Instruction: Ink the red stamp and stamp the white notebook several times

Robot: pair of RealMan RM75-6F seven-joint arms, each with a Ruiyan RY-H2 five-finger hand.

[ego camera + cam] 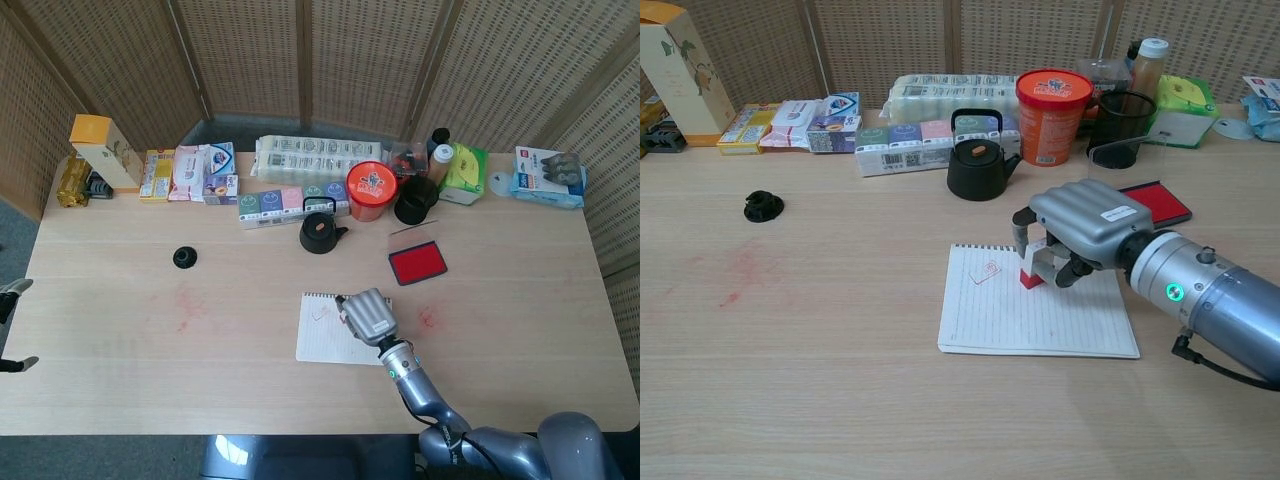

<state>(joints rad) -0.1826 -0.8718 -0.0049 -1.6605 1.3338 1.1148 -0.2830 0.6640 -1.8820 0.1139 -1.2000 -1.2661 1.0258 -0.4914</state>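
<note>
Right hand: the right hand (1080, 225) is curled over the red stamp (1032, 272), gripping it upright between thumb and fingers, its red base pressed on the white notebook (1040, 318).
Notebook: it lies flat on the bench (820, 330), with one red mark (988, 270) just left of the stamp.
Head view: the hand's back (367, 316) hides the stamp from above; the open red ink pad (417, 262) shows fully, well apart from the notebook (318, 340).
Chest view: stamp and mark are clear here; the ink pad is mostly in view behind the hand.
Left hand: open, only its fingertips seen at the far left edge of the head view.
Behind: a black kettle (979, 160) and an orange tub (1053, 100).
</note>
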